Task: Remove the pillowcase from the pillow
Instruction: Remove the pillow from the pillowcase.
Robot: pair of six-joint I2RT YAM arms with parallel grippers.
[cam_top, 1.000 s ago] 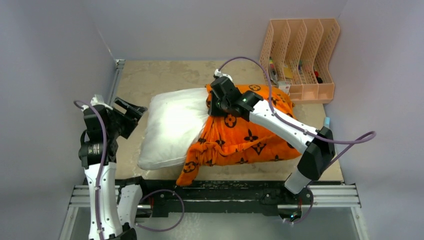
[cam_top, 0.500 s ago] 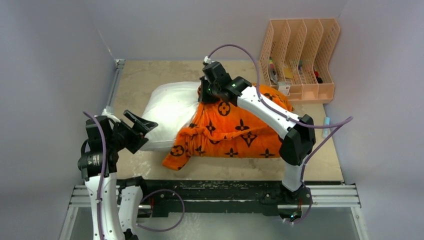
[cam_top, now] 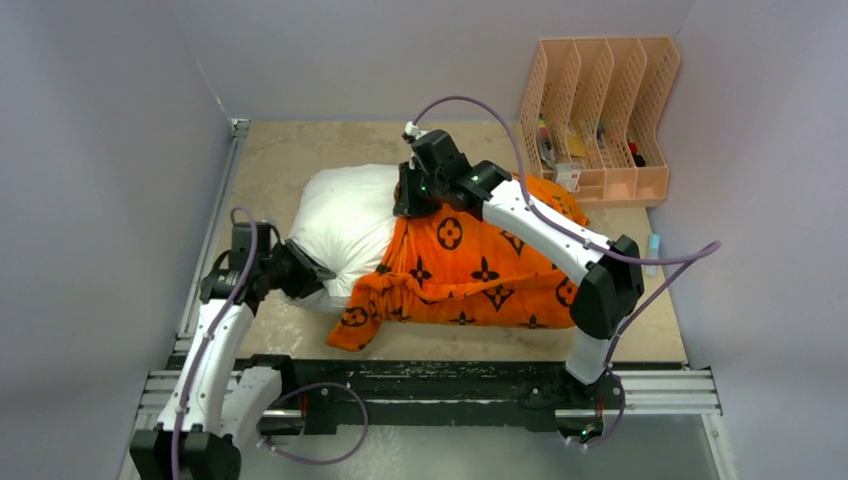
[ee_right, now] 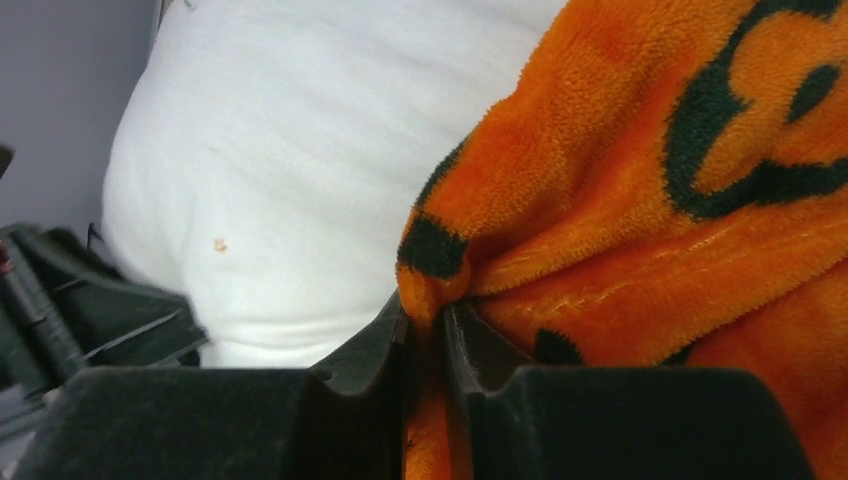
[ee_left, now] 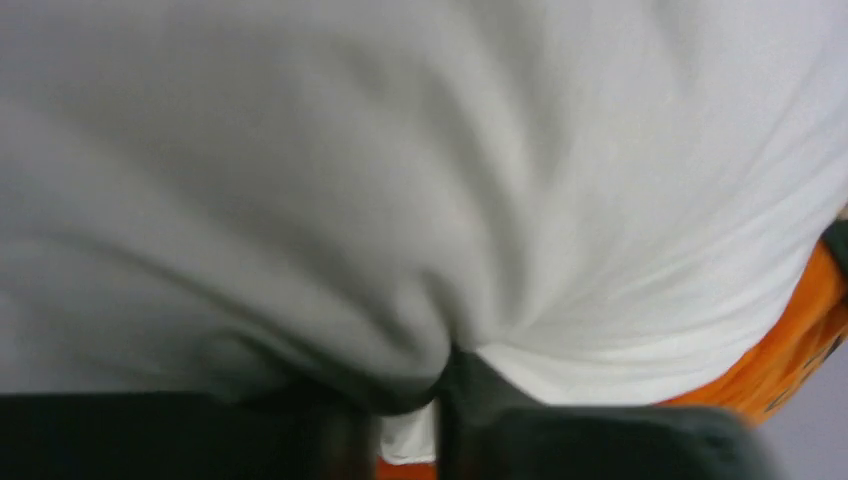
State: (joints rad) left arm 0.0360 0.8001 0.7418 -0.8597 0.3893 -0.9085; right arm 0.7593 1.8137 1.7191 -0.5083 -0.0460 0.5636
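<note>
The white pillow (cam_top: 345,210) lies across the middle of the table, its left half bare. The orange pillowcase (cam_top: 480,270) with black motifs covers its right half and trails toward the near edge. My left gripper (cam_top: 303,275) is at the pillow's near-left corner. In the left wrist view the white pillow (ee_left: 400,180) fills the frame, and my left gripper (ee_left: 440,380) is shut on a fold of it. My right gripper (cam_top: 410,200) sits on the pillowcase's open edge. The right wrist view shows my right gripper (ee_right: 427,318) pinching the edge of the orange pillowcase (ee_right: 650,200), with the pillow (ee_right: 300,150) to the left.
A peach file rack (cam_top: 600,110) with small items stands at the back right. A small blue object (cam_top: 653,243) lies by the right wall. Grey walls close in left, right and behind. The metal rail (cam_top: 440,385) runs along the near edge.
My left arm swung in from the left and its jaws closed on the pillow's near-left corner. My right gripper carried the pillowcase edge slightly left and back.
</note>
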